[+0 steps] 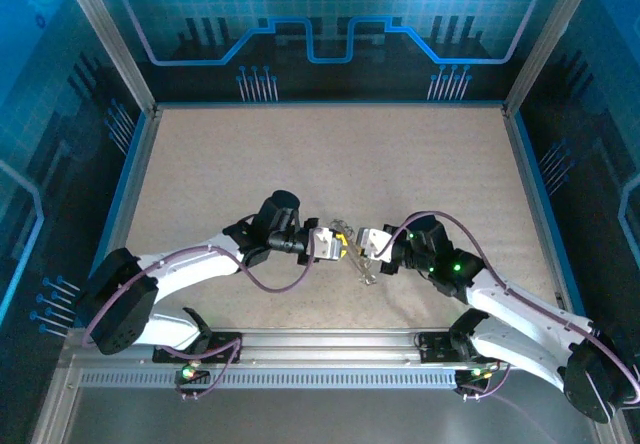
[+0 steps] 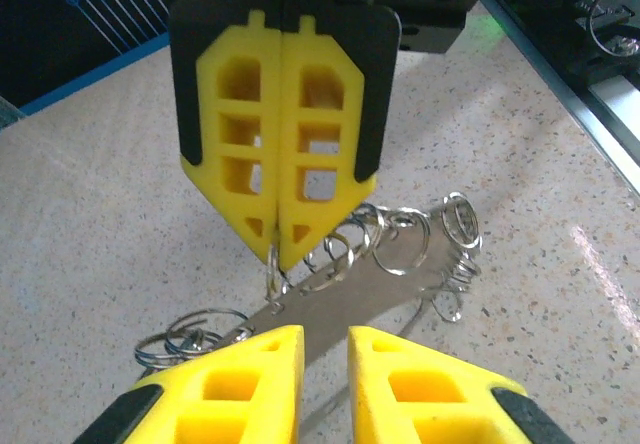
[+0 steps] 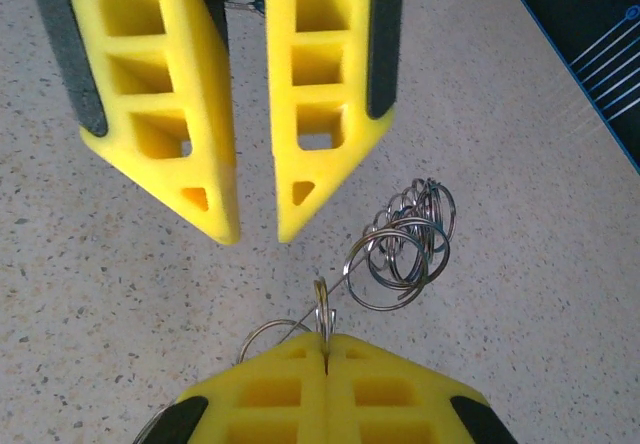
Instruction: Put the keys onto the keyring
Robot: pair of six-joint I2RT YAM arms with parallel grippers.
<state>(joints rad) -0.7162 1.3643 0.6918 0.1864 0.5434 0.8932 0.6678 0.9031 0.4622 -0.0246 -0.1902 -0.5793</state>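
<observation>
Two yellow plastic pincers meet tip to tip over the speckled table [image 1: 330,164]. The right gripper [image 3: 324,344] is squeezed tight on one thin loop of the keyring [image 3: 405,249], a bunch of shiny round wire rings we cannot count. The left gripper [image 3: 257,232] has its fingers slightly apart, holding nothing.

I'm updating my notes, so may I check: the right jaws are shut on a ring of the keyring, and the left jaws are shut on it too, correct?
Not quite. The left jaws stand apart with nothing between them, as the right wrist view shows. The right jaws are indeed shut on a ring of the keyring.
</observation>
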